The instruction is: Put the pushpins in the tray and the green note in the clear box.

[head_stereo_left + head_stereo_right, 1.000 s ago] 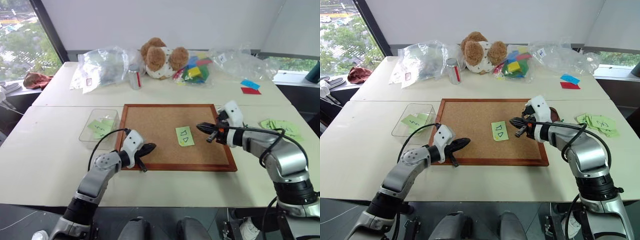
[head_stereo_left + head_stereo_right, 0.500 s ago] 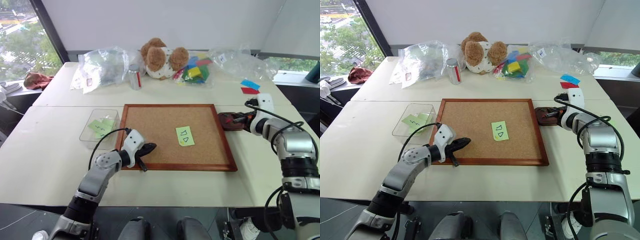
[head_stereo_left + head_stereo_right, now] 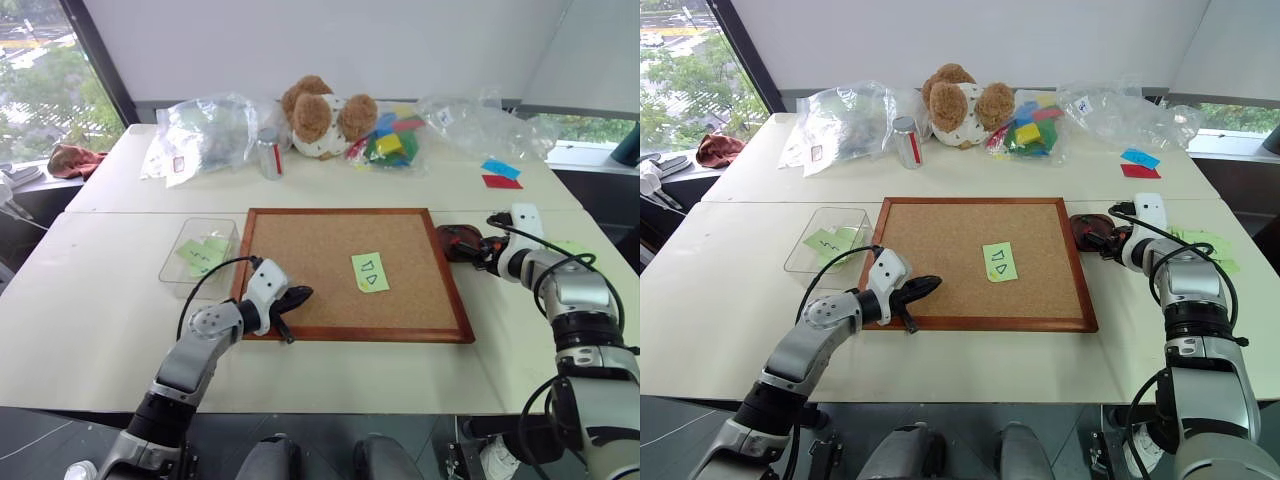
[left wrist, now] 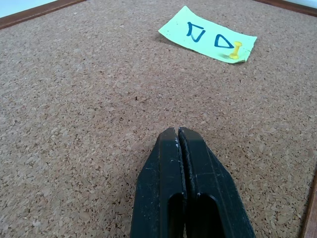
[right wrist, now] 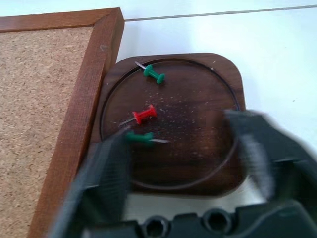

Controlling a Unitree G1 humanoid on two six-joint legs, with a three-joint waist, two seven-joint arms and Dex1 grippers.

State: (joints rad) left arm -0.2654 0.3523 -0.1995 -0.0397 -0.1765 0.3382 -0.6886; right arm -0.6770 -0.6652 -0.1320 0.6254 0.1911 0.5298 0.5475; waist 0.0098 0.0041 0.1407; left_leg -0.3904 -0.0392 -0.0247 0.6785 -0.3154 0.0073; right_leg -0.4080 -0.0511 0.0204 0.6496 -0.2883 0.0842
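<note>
Cork board [image 3: 350,270] takes up mid-table, wooden frame, one item left on it: green note [image 3: 369,271] right of centre, flat, two dark triangles showing. Left wrist view shows a yellow pushpin [image 4: 235,50] through the note's edge, so the note looks pinned, not loose.

Clear box [image 3: 199,250] sits just off the board's left edge, with other light-green scribbled notes already inside. Tray [image 5: 171,121] touches the board's right edge; inside it lie two green pushpins [image 5: 154,75] and a red one [image 5: 140,115].

Step in hand, my read: pin drop-off at the tray. Right gripper [image 5: 181,148] hangs low over the tray, arm reaching forward and out to the right, fingers spread wide, nothing between them.

Left gripper [image 4: 184,163] is parked over the board's near-left corner, pointing across the cork at the note, fingers pressed together, empty.

Next move probably calls for pulling the yellow pin, a small target needing a fine pinch, then lifting the note by an edge and carrying it left to the box.
</note>
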